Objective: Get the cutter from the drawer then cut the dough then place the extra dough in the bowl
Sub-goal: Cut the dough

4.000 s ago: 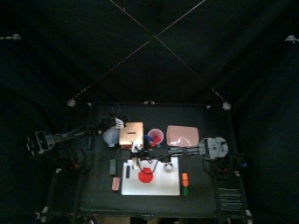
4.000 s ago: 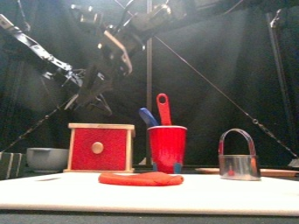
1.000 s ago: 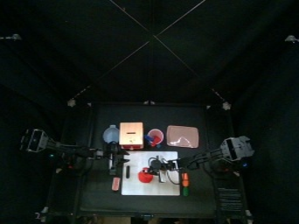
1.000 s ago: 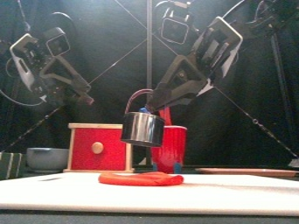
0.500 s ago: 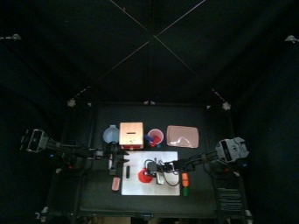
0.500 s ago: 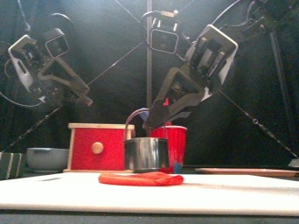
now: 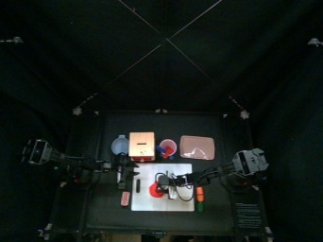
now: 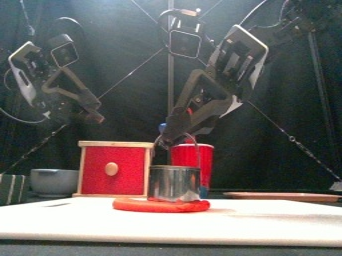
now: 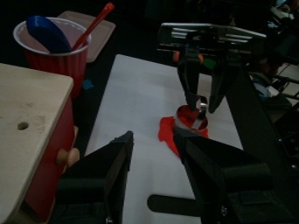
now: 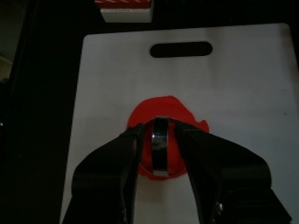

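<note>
Metal cutter (image 8: 175, 184) now down on flat red dough (image 8: 134, 205)

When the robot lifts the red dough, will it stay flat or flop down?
Probably it flops: the dough lies thin and flat on the white board, with uneven edges. It looks soft, since the cutter in the right gripper stands pressed onto it. It might also tear, being so thin.

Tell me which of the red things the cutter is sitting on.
The flat red dough on the white board: the cutter stands on it, held by the right gripper. The red cup and the red drawer front stand behind, untouched.
</note>
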Controlling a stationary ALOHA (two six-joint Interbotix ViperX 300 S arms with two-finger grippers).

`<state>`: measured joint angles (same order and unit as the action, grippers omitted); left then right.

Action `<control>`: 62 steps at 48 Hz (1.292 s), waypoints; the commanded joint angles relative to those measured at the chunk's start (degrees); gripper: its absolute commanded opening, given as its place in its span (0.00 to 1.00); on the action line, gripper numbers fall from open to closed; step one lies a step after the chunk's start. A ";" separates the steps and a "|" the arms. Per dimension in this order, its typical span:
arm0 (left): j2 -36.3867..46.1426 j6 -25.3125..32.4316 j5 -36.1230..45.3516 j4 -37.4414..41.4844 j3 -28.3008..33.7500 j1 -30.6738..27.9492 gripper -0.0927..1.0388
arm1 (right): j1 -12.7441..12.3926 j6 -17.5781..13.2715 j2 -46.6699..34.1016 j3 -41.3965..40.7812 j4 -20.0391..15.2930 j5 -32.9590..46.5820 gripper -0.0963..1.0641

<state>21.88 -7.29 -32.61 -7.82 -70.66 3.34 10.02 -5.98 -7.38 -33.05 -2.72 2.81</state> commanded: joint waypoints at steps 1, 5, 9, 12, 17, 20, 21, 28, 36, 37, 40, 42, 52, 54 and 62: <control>0.35 0.09 -0.26 -0.09 0.53 0.09 0.79 | 0.00 0.09 1.85 1.23 0.26 0.26 0.70; 0.35 0.09 -0.26 -0.09 0.53 0.09 0.79 | 0.00 0.09 1.67 1.23 0.35 0.26 0.70; 0.35 0.09 -0.26 -0.09 0.62 0.09 0.79 | 0.00 0.09 1.58 1.23 0.35 0.26 0.70; 0.35 0.09 -0.26 -0.26 0.53 0.09 0.79 | 0.00 0.09 1.58 1.23 0.44 0.26 0.70; 0.35 0.09 -0.26 -0.79 0.53 0.09 0.79 | 0.00 0.09 1.58 1.23 0.53 0.26 0.70; 0.44 0.09 -0.26 -0.88 0.44 0.09 0.79 | -0.09 0.09 1.41 1.14 0.62 0.26 0.67; 0.35 0.09 -0.18 -0.88 0.53 0.09 0.79 | 0.00 0.09 1.41 1.14 0.62 0.26 0.66; 0.35 0.09 -0.18 -0.88 0.44 0.09 0.79 | -0.09 0.09 1.32 1.41 0.53 0.26 0.57; 0.44 0.18 -0.26 -0.88 0.44 0.09 0.79 | -0.18 0.35 1.32 3.43 1.49 0.26 0.57; 0.35 0.18 -0.18 -0.88 0.26 0.09 0.79 | -0.18 0.18 1.32 3.60 1.76 0.26 0.57; 0.35 0.18 -0.18 -0.88 0.26 0.09 0.79 | -0.18 0.09 1.23 3.87 2.02 0.26 0.57; 0.44 0.18 -0.18 -0.88 0.18 0.09 0.79 | -0.18 0.00 1.05 3.87 1.85 0.26 0.57; 0.44 0.18 -0.18 -0.88 0.00 0.09 0.79 | -0.09 -0.18 0.18 3.96 0.53 -0.18 0.57; 0.35 0.18 -0.18 -0.88 0.00 0.09 0.79 | -0.09 -0.09 0.18 3.96 0.00 -0.18 0.57; 0.44 0.09 -0.18 -0.88 0.00 0.09 0.79 | -0.26 -0.18 0.09 3.87 -0.97 -1.14 0.57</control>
<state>21.88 -7.21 -32.52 -8.70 -71.28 3.34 9.84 -6.06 -8.53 -30.32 -3.25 1.85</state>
